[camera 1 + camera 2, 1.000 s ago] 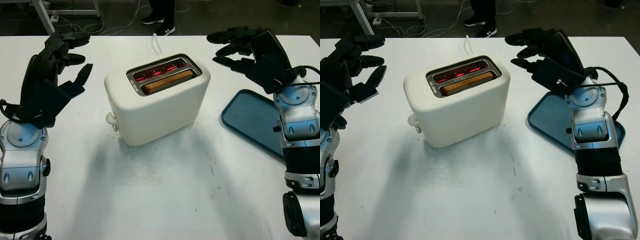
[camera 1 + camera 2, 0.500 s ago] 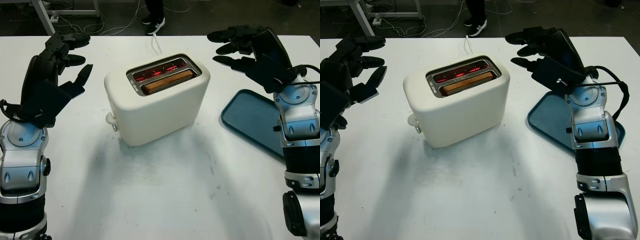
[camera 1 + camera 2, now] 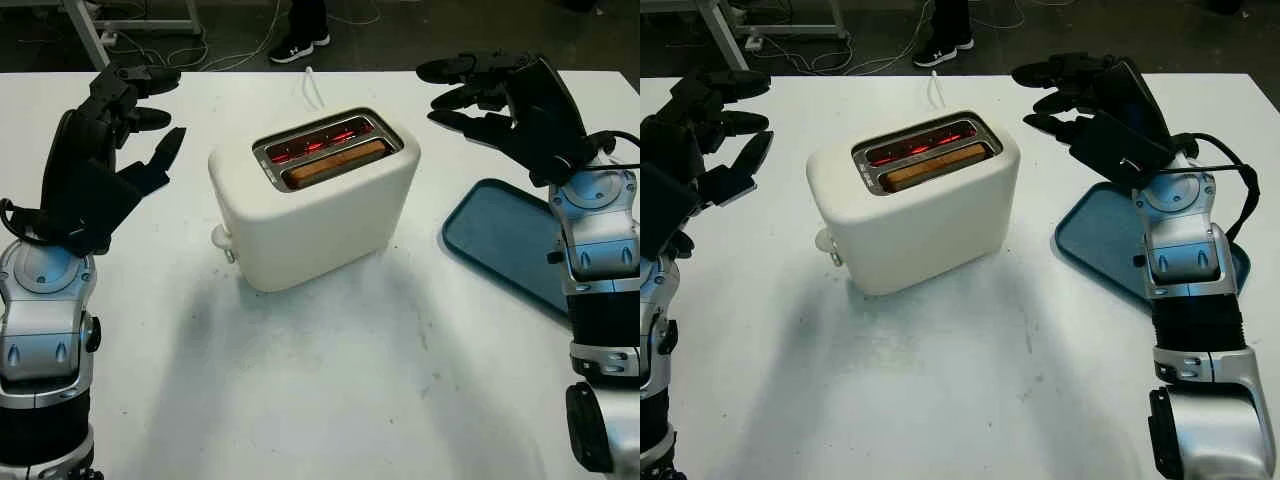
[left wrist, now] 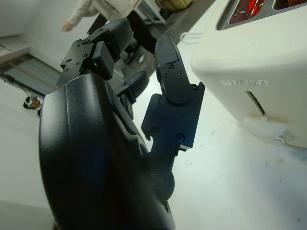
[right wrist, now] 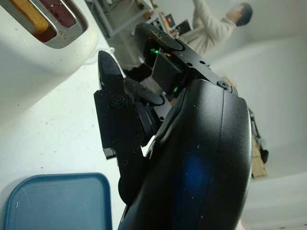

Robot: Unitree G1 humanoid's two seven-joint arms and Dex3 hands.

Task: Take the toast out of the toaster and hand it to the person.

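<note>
1. A white desk (image 3: 330,400) fills the scene.
2. A cream toaster (image 3: 315,215) stands at its middle, slots glowing red.
3. A blue tray (image 3: 500,240) lies to the toaster's right, partly under the right arm.
4. The left hand (image 3: 100,160) is raised left of the toaster, apart from it, fingers (image 3: 160,155) spread, holding nothing.
5. The right hand (image 3: 510,100) is raised right of the toaster, fingers (image 3: 455,70) spread, empty.
6. The toast (image 3: 335,163) sits in the toaster's nearer slot.
7. A person's shoe (image 3: 290,48) shows beyond the desk.
</note>
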